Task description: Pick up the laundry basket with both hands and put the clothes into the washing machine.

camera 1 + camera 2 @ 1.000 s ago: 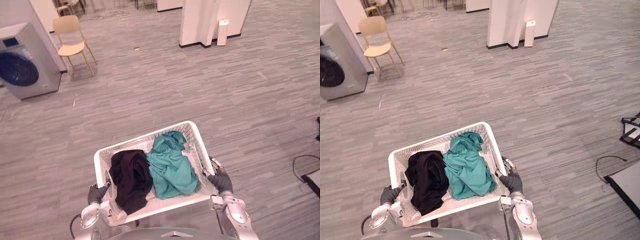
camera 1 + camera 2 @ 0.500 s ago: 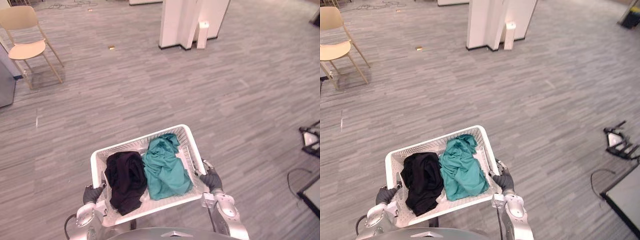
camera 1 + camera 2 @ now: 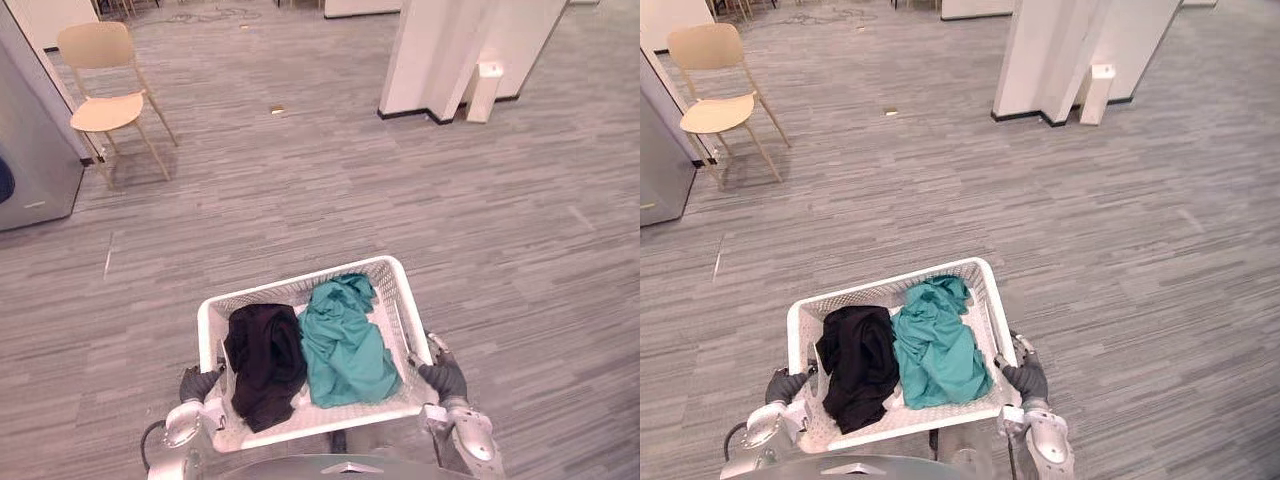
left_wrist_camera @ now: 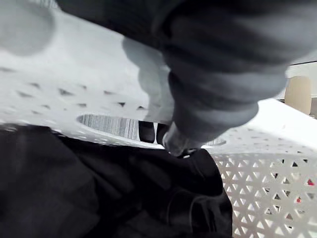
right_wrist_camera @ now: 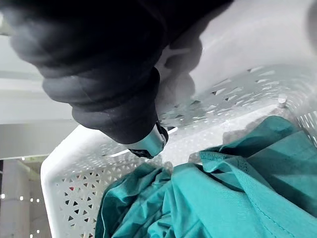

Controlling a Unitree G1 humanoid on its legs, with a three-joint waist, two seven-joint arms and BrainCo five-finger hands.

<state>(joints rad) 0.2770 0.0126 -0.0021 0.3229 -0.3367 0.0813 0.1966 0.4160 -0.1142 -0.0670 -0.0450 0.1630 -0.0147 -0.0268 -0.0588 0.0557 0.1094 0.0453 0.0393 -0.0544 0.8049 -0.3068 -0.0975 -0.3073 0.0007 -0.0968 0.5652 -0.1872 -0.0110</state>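
Laundry basket (image 3: 398,308) held between left hand (image 3: 193,383) and right hand (image 3: 443,378), clear of the floor
Each hand is clamped on one end of the basket; the wrist views show fingers (image 4: 147,133) hooked through the handle slots, a detail hidden in the head views. Inside, a black garment (image 3: 262,360) lies on the left, touching a teal garment (image 3: 345,340) on the right. The washing machine (image 3: 30,160) stands well apart at far left, beside a chair (image 3: 105,90)

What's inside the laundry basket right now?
The laundry basket holds a black garment on the robot's left and a teal garment beside it. They cover most of the bottom, so anything underneath is hidden.
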